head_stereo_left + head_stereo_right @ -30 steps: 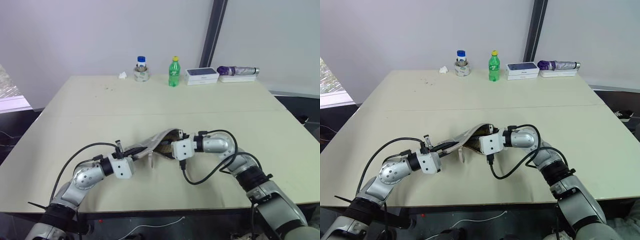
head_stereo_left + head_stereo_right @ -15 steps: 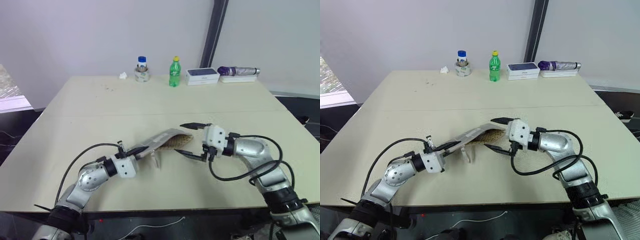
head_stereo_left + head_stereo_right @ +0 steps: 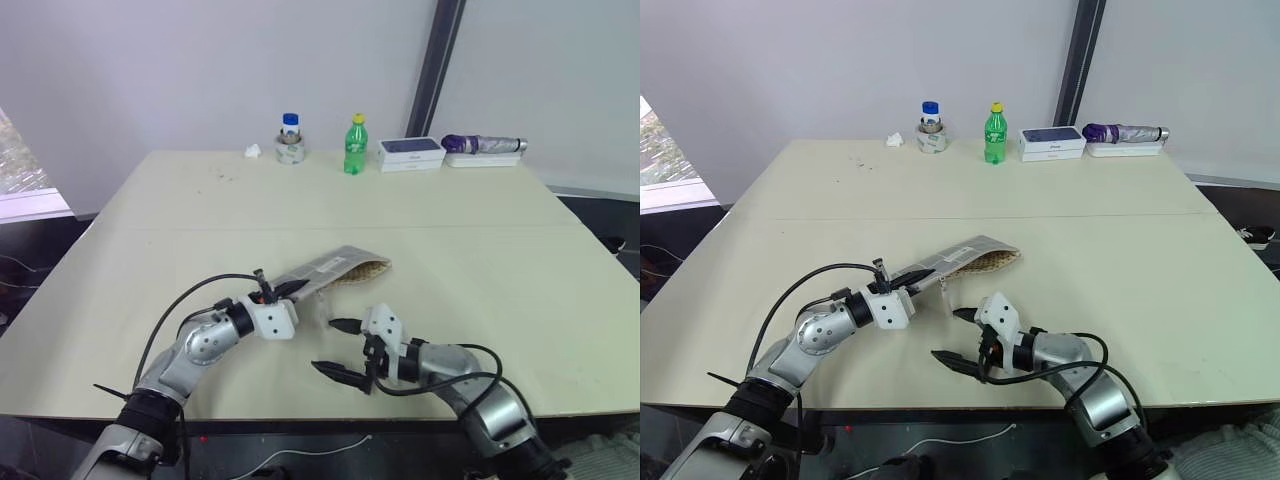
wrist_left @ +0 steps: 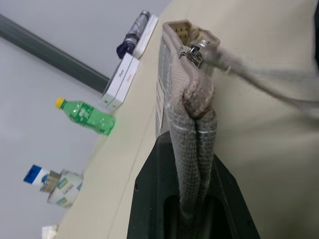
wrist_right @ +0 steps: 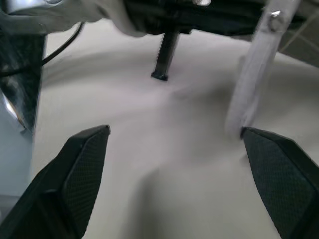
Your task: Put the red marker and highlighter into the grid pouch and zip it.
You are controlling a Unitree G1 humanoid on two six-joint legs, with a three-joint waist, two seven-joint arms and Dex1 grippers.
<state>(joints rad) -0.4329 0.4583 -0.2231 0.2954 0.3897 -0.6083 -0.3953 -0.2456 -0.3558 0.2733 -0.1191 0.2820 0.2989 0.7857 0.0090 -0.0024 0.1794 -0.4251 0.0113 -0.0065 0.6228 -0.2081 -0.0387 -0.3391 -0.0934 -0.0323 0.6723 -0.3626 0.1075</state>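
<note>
A wide, pale beige bench (image 3: pixel 200 215) with a faint seam running across its middle. Along the far edge stand a small blue-capped jar (image 3: pixel 290 139), a green bottle (image 3: pixel 355 145), a flat white box (image 3: pixel 410 152) and a purple folded umbrella (image 3: pixel 480 144). Nearer the front, the grid pouch (image 3: pixel 335 268) rests its far end on the surface.

Grid pouch (image 3: pixel 335 268) contents hidden.

right gripper (image 3: pixel 338 348) pulled out of grid pouch (image 3: pixel 335 268) mouth, rolled, dropped back toward table (image 3: pixel 480 250) near edge, empty; pouch nudged slightly forward
</note>
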